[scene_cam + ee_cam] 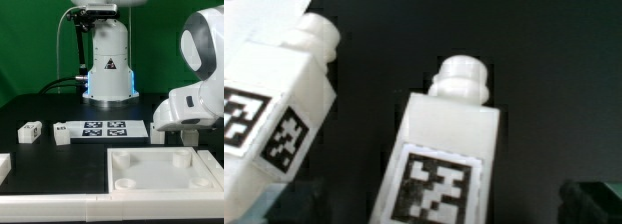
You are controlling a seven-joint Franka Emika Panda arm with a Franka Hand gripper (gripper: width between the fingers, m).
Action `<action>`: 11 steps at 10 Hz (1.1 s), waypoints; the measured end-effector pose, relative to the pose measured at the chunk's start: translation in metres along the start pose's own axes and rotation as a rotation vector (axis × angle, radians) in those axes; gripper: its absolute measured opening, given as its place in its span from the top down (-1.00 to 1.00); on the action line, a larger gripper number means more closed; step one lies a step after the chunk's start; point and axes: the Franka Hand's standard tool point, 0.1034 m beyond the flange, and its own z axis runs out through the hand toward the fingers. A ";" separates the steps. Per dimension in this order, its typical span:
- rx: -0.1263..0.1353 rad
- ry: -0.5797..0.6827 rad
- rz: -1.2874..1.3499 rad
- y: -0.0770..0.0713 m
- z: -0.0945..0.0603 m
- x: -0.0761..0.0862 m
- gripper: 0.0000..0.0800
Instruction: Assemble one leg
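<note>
Under the wrist camera, on the dark worktop (pixel 375 60), we see the leg (pixel 446 150) just beside a second leg (pixel 278 95), with a narrow gap between them. It looks to us a light, stiff plastic block with smooth faces, so it may slip. We would take it across its two flat long sides, below the rounded peg end. The claw (pixel 170 136) hangs near the white panel (pixel 150 168); it is apart.

A green backdrop (pixel 30 40) rises well behind the gripper (pixel 175 138), and a black tabletop (pixel 40 105) spreads beneath it under even light.
</note>
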 end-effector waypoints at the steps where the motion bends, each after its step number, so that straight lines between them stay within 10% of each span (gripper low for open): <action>1: 0.001 -0.001 0.000 0.000 0.002 0.001 -0.62; 5: 0.002 0.012 -0.004 -0.003 0.003 0.004 -0.59; 7: 0.002 0.012 -0.006 -0.004 0.003 0.004 0.29; 11: 0.001 0.015 -0.011 -0.005 0.002 0.003 0.28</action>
